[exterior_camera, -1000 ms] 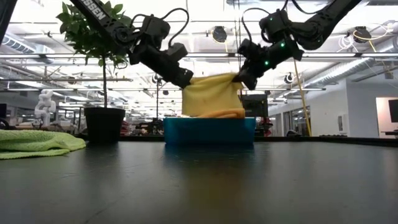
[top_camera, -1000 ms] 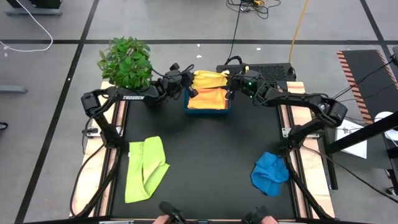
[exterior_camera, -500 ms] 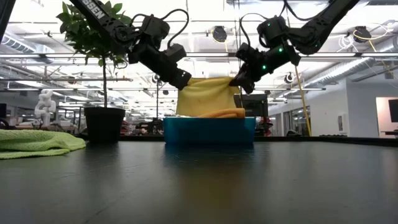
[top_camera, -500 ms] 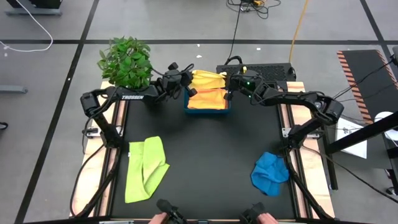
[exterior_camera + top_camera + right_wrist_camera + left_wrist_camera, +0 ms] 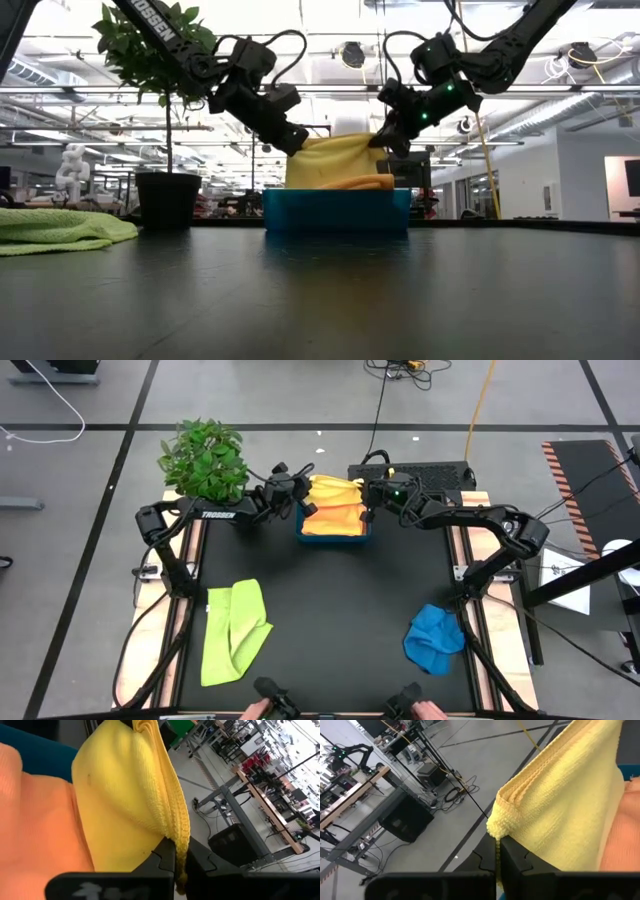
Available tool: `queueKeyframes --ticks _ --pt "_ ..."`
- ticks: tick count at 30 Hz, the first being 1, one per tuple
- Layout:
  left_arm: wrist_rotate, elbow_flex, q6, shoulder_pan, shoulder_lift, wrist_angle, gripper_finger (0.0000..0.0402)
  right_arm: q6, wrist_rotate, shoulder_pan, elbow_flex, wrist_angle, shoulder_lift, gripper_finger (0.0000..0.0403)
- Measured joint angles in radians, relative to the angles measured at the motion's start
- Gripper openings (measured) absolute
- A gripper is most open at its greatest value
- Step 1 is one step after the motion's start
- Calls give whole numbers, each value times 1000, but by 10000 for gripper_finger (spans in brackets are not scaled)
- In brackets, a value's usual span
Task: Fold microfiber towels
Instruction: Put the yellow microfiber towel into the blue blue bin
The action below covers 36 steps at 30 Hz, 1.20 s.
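Left gripper (image 5: pixel 303 506): was pressed together on one upper corner of the golden yellow towel (image 5: pixel 336 491), above the left end of the tray (image 5: pixel 336 211), at the middle of the tabletop's far edge.
Right gripper (image 5: pixel 366 510): was pressed together on the opposite upper corner of the same towel, above the tray's right end.
Golden yellow towel: hung stretched between the two grippers, its lower part reaching down into the tray; in both wrist views the fingers pinched a bunched edge of it.
Orange towel (image 5: pixel 335 521): lay in the tray, below and in front of the golden yellow towel, showing above the tray's near wall in the low view.
Lime green towel (image 5: pixel 233 630): lay loosely folded near the tabletop's near-left corner, well apart from both grippers.
Blue towel (image 5: pixel 434 638): lay crumpled near the tabletop's near-right corner.
Tray: teal-blue, stood on the tabletop (image 5: pixel 330 600) at the middle of its far edge.
Potted plant (image 5: pixel 203 460): stood at the tabletop's far-left corner, beside the left arm.
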<state>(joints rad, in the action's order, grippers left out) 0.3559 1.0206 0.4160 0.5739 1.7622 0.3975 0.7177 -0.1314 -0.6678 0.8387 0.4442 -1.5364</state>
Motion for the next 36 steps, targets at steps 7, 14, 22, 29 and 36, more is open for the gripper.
queueKeyframes --ticks 7,14,22,29,36 --pt "-34 0 -6 -6 0 -56 7 -39 0 14 0 -79 0 4" --pt "-70 -2 -5 -47 0 -190 8 -51 -7 106 0 -223 1 4" --pt "-75 -2 1 -107 0 -291 16 -59 -7 193 -1 -317 2 4" --pt "-100 -2 9 -137 0 -380 52 -85 1 210 -2 -368 2 4" --pt "-157 -3 9 -151 -16 -445 76 -90 85 211 -2 -413 5 17"
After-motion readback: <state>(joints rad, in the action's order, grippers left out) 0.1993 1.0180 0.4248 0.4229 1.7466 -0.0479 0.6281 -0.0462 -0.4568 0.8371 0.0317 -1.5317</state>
